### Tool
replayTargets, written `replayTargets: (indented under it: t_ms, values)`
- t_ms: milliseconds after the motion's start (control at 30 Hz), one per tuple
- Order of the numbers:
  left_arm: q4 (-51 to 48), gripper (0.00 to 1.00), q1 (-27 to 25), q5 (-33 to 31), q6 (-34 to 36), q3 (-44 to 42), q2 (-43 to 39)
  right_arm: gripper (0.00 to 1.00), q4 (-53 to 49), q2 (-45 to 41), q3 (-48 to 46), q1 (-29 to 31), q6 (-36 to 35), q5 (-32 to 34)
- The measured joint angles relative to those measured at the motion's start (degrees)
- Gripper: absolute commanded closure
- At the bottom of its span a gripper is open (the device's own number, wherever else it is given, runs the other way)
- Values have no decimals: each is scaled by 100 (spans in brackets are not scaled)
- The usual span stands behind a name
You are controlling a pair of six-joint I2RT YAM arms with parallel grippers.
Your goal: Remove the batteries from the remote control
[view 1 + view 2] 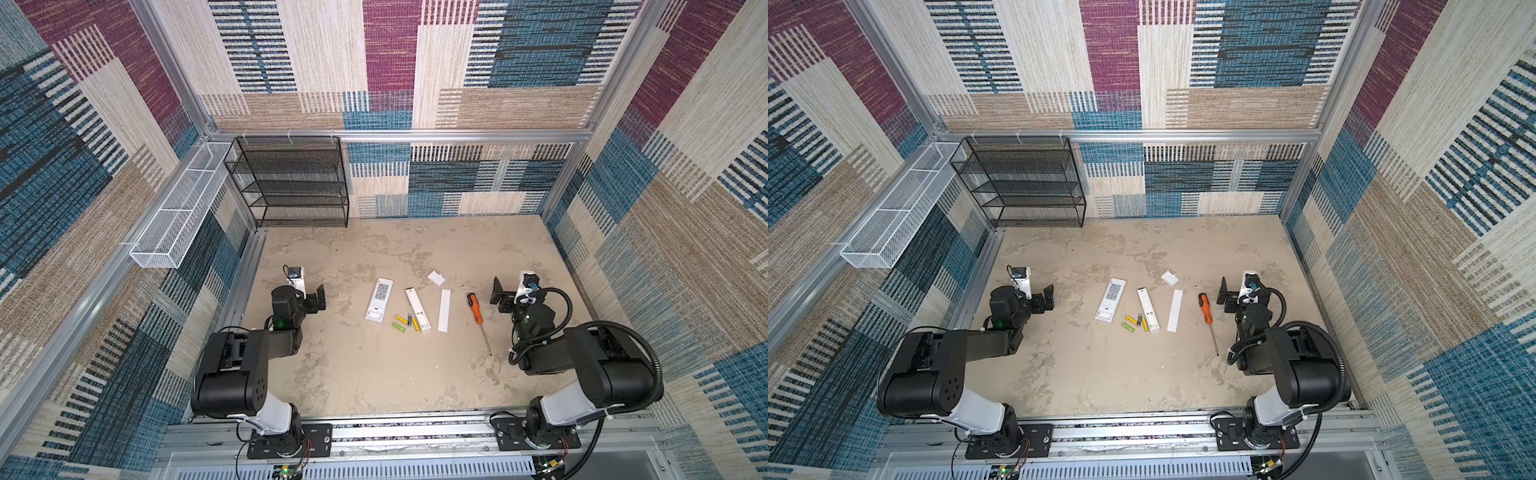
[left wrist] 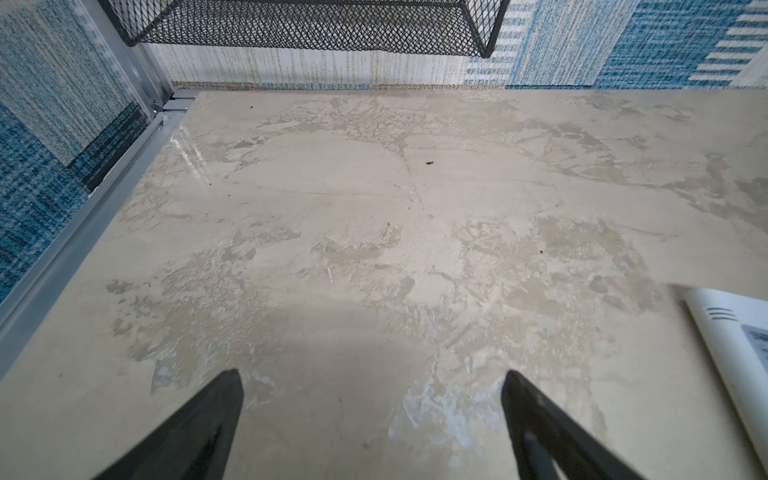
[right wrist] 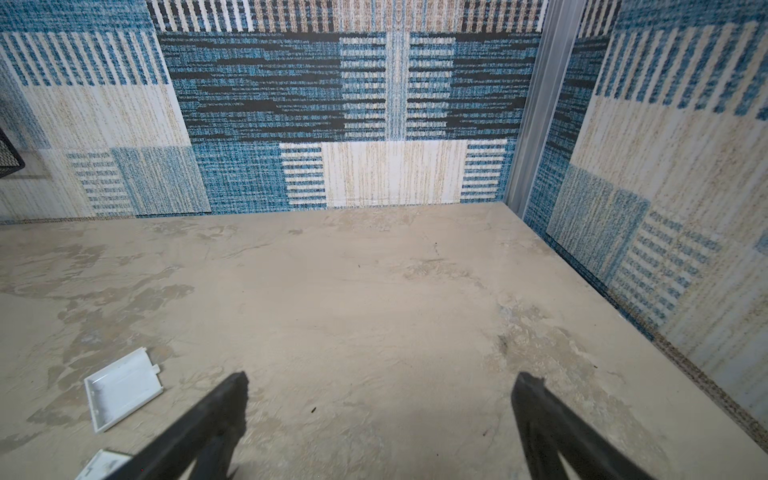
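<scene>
The worktop (image 1: 374, 374) carries all task items in a loose row at its middle; the black mesh rack (image 1: 291, 183) and the white mesh basket (image 1: 178, 208) at the far left corner hold nothing that can be seen. The left pincer (image 2: 372, 374) hangs low over bare worktop at the left side, jaws spread wide and empty. The right pincer (image 3: 383, 376) does the same at the right side, also wide apart and empty. The wide remote (image 1: 379, 300) lies back-up, left of the narrow remote (image 1: 417, 309). A long cover strip (image 1: 444, 310) lies just right of the narrow remote, the screwdriver (image 1: 475, 308) further right, and a small cover (image 1: 436, 278) beyond them, apart from both remotes. The batteries (image 1: 401, 319) lie loose on the worktop between the two remotes: two yellow, one yellow-green and one dark, the nearest yellow one just beside the narrow remote's edge. Judgement: the unloading step appears complete, with the covers off and the cells out. Whether any cell is left in a compartment is too small to tell. The next move calls for a check of both compartments. Should a cell remain, bring the nearer pincer down narrow over it and lift it straight out.
</scene>
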Motion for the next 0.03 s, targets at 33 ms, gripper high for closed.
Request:
replayTargets:
  t_ms: [33]
  values:
    - [0, 0, -2, 2, 0, 0, 0, 0, 0, 0, 0, 0, 0, 0]
